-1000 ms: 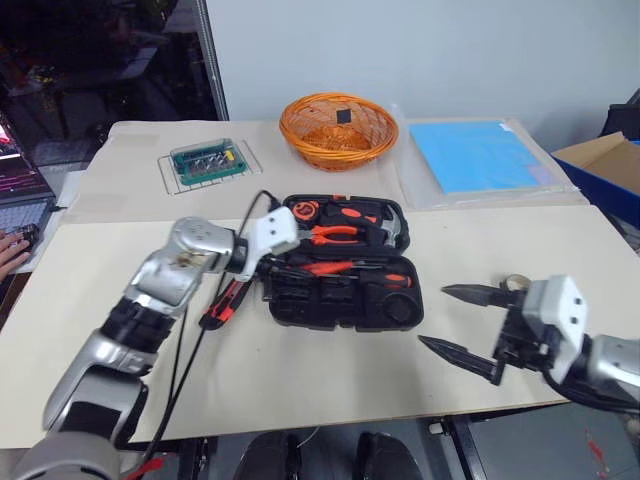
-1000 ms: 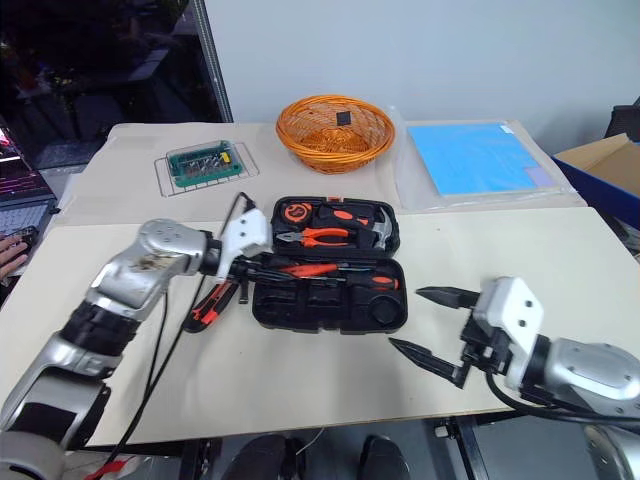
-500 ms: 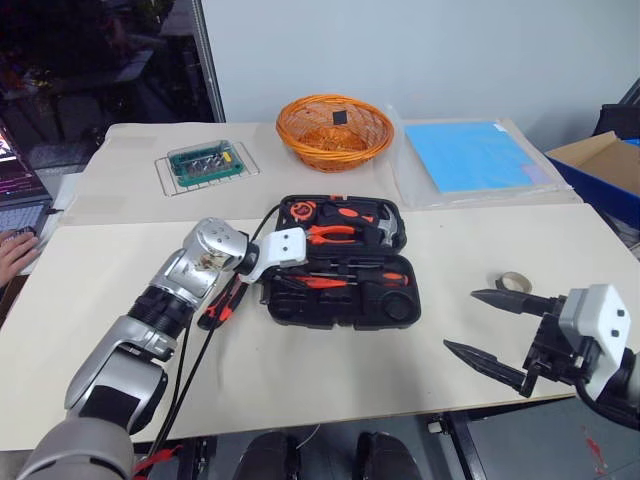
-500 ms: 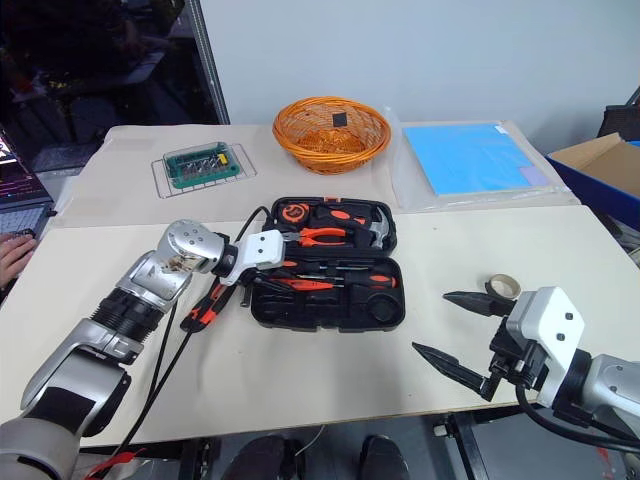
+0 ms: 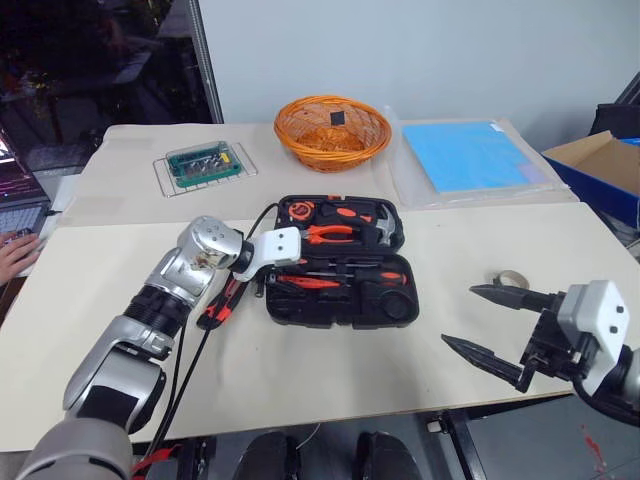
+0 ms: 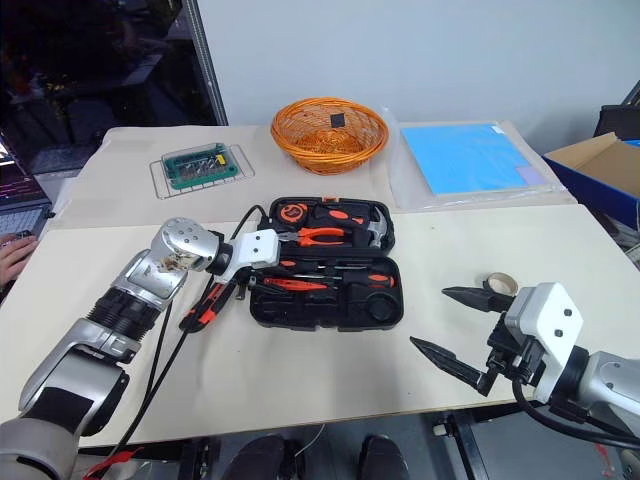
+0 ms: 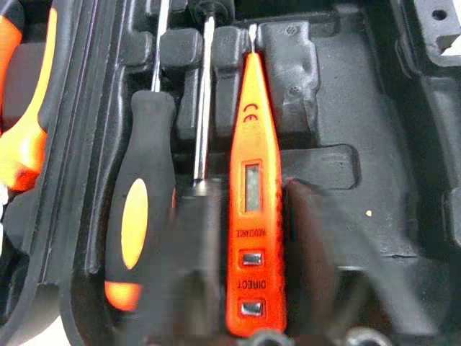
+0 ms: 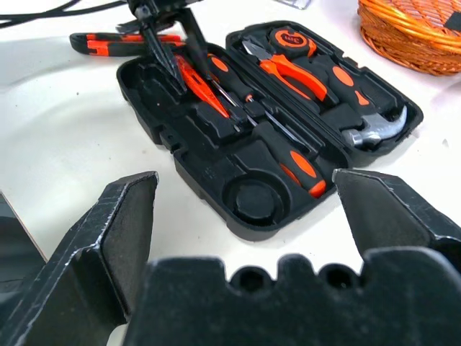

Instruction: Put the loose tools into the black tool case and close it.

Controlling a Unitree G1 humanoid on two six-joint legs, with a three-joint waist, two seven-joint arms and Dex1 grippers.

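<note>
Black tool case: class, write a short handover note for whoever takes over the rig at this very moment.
Left gripper: over the open black tool case, fingers apart on either side of the tester screwdriver, which lies in its recess.
Right gripper: open, empty, over the table's near right edge.
Done: long-shaft screwdriver and stubby screwdriver seated in the case.
Left: utility knife lies on the table beside the case's left end; put it in, then close the lid.
</note>
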